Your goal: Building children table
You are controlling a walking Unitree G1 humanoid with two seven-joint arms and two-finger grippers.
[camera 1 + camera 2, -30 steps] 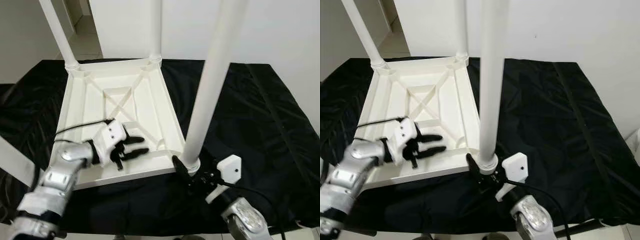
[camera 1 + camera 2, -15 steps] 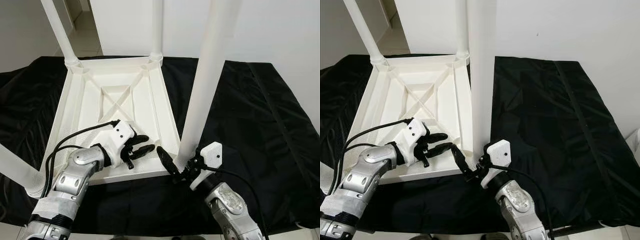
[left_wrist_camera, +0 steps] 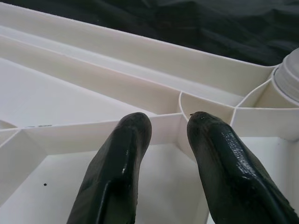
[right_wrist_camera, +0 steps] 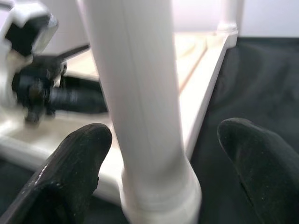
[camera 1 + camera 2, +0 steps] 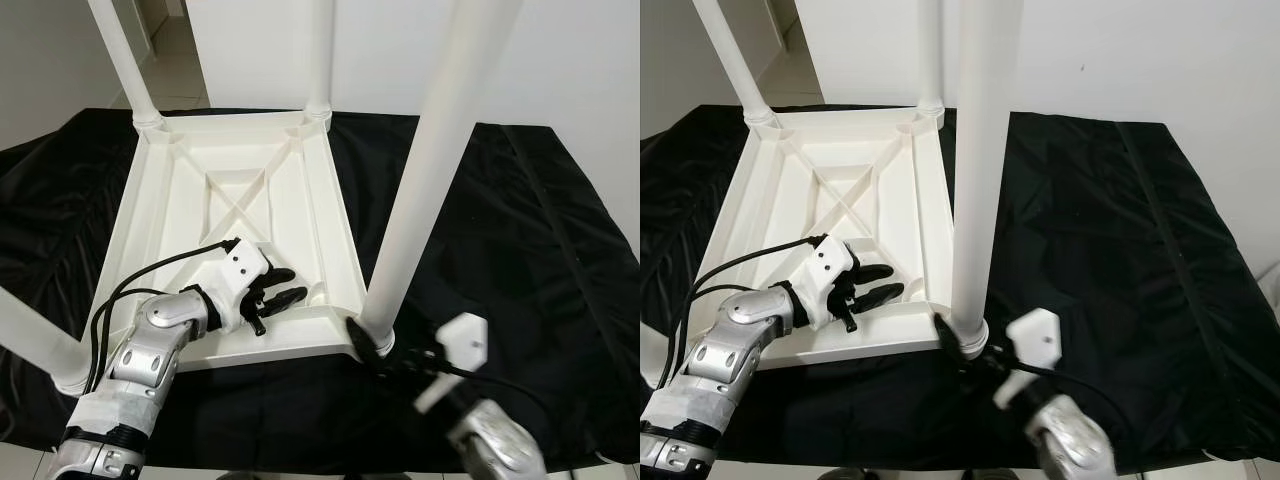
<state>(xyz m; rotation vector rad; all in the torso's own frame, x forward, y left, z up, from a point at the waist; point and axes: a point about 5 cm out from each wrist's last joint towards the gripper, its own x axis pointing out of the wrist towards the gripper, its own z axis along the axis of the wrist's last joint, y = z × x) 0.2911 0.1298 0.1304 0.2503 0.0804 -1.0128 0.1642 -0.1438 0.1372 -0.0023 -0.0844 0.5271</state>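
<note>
Straddling the near leg (image 5: 975, 180) at its socket, the right end effector (image 4: 163, 154) is released — fingers wide, not touching. The left end effector (image 5: 272, 298), slightly parted, rests inside the upturned tabletop (image 5: 180, 200) on the black-draped bench (image 5: 520, 230). Risk — an off-centre clench could tilt the leg or skid the tabletop.

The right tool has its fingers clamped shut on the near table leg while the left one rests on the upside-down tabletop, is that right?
Not quite: the right tool is open, its fingers standing apart on either side of the leg without touching it, as the right wrist view shows. The left tool does rest on the upside-down tabletop.
</note>
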